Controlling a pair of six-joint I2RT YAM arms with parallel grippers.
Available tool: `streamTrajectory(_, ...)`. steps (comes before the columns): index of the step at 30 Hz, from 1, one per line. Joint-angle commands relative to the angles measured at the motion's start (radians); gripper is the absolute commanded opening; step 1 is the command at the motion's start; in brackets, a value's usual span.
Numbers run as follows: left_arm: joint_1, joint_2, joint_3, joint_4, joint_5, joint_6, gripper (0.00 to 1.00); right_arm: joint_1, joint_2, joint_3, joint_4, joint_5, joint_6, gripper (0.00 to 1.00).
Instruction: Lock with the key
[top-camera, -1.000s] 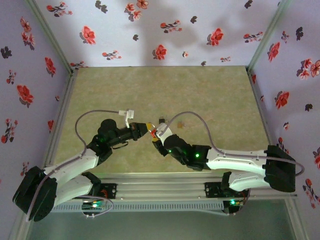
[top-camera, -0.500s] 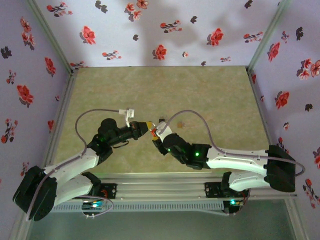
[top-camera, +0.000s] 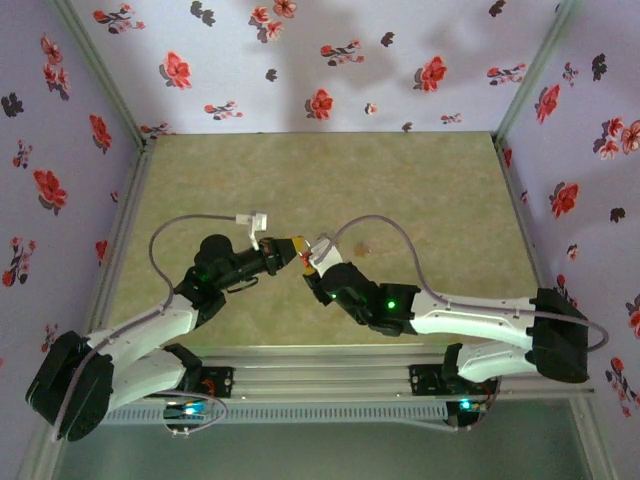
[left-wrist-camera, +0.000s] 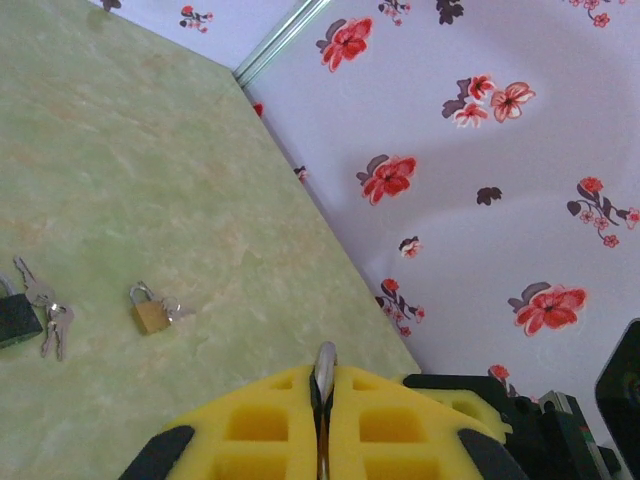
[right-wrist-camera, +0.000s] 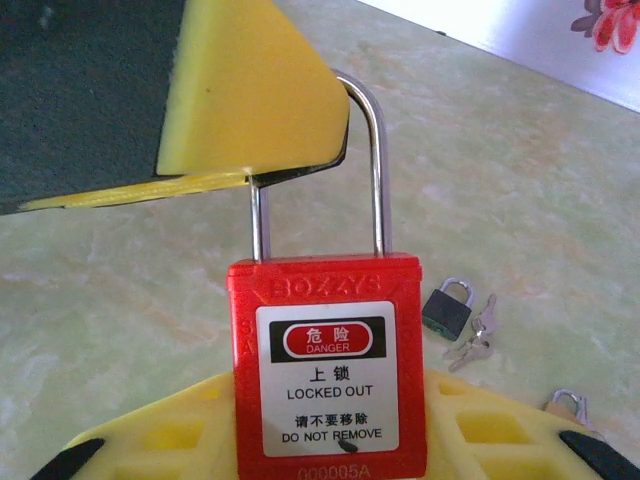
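Red plastic marks the task's lock: a red padlock (right-wrist-camera: 328, 360) with a white "LOCKED OUT" label sits upright in the right end effector (right-wrist-camera: 330, 432), whose yellow fingers (right-wrist-camera: 160, 435) are clamped against the two sides of its body. Both legs of its silver shackle (right-wrist-camera: 378, 150) run down into the body. The left end effector (left-wrist-camera: 322, 395) reaches in from 10 o'clock of the padlock, and its yellow pads (left-wrist-camera: 255, 425) are pressed together on the top of that shackle, so both arms hold the same lock. Seen from above, the two meet slightly toward 7 o'clock of the centre of the green marbled tabletop (top-camera: 400, 190).

In the right wrist view, at 3 o'clock of the padlock, a dark squarish piece with a silver loop (right-wrist-camera: 446, 308) lies flat on the tabletop, with small silver keys (right-wrist-camera: 478, 335) touching it at its 4 o'clock (too small to say whether the dark piece is a key's head or a little lock). Near it, well apart from both arms, lies a brass padlock (left-wrist-camera: 150, 312) with tiny keys of its own just beside it. Floral walls (top-camera: 330, 60) enclose the tabletop.
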Motion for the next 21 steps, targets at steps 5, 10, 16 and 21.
streamTrajectory(5, -0.058, 0.024, 0.006, -0.063, 0.105, 0.059, 0.00, -0.001, -0.007, 0.114, 0.185, 0.019, 0.000, 0.00)
streamTrajectory(10, -0.068, 0.029, 0.012, -0.067, 0.110, 0.068, 0.00, -0.014, -0.014, 0.125, 0.179, 0.031, 0.017, 0.00)
streamTrajectory(16, -0.084, 0.036, 0.020, -0.071, 0.119, 0.082, 0.00, -0.025, -0.016, 0.133, 0.193, 0.056, 0.021, 0.00)
streamTrajectory(21, -0.097, 0.038, 0.025, -0.074, 0.126, 0.091, 0.00, -0.040, -0.024, 0.125, 0.230, 0.093, 0.032, 0.00)
